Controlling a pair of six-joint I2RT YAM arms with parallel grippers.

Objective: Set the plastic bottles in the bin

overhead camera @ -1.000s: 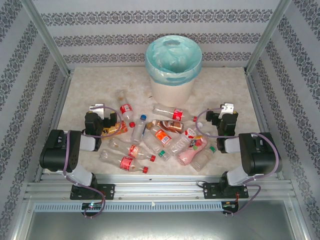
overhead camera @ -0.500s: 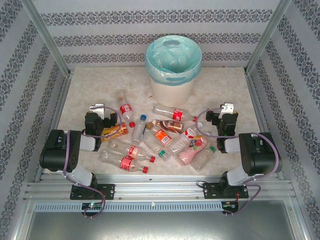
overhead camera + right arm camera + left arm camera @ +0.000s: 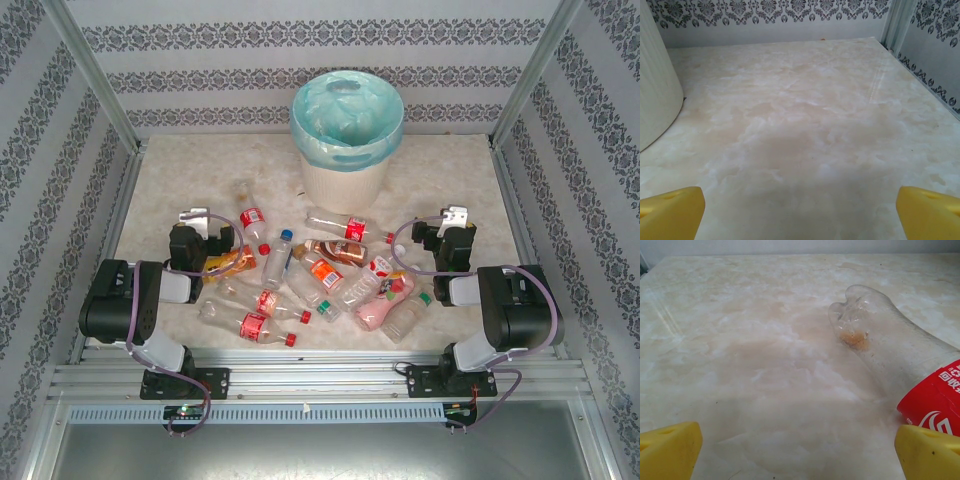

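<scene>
Several plastic bottles [image 3: 320,272] lie in a loose heap on the marble table, between the two arms. The bin [image 3: 347,140], cream-white with a turquoise liner, stands upright behind them at the back centre. My left gripper [image 3: 200,225] sits low at the heap's left edge. In the left wrist view it [image 3: 797,455] is open, with bare table between its yellow fingertips [image 3: 667,450]. A clear bottle with a red label [image 3: 880,345] lies just ahead and to its right. My right gripper [image 3: 452,222] [image 3: 800,215] is open over bare table, right of the heap.
The bin's ribbed wall [image 3: 655,85] rises at the left of the right wrist view. Patterned walls and metal posts [image 3: 100,90] enclose the table [image 3: 440,180] on three sides. The heap reaches up to the foot of the bin.
</scene>
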